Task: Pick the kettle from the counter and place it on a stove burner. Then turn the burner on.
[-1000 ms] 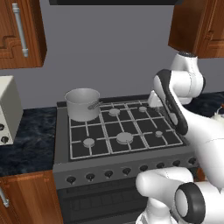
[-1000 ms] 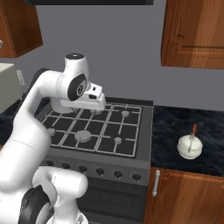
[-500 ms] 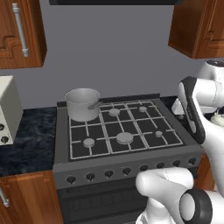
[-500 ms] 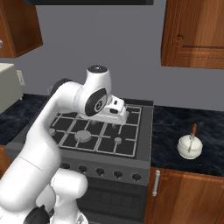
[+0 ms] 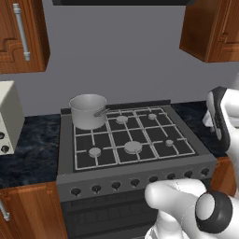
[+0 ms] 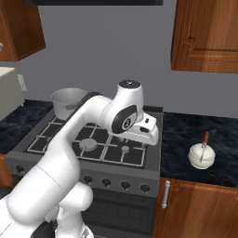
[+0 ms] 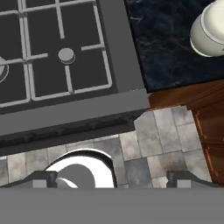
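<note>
One steel pot [image 6: 69, 102] sits at the back left of the stove [image 6: 93, 139], and it plays no part here. Moving right, the small front burner [image 7: 66, 54] lies bare under its grate, a fair landing spot for later. Over the stove's right edge hangs the arm's hand [image 6: 142, 132]; a second ago it was above the middle of the grates, so it has swung steadily rightward. I can tell that the jaws are apart. Farther right, the kettle [image 6: 201, 155] stands upright on the dark marbled surface [image 6: 186, 128], well apart from the hand and untouched. To my eye the reach has begun but the grasp has not; the hand must carry on right and descend.
</note>
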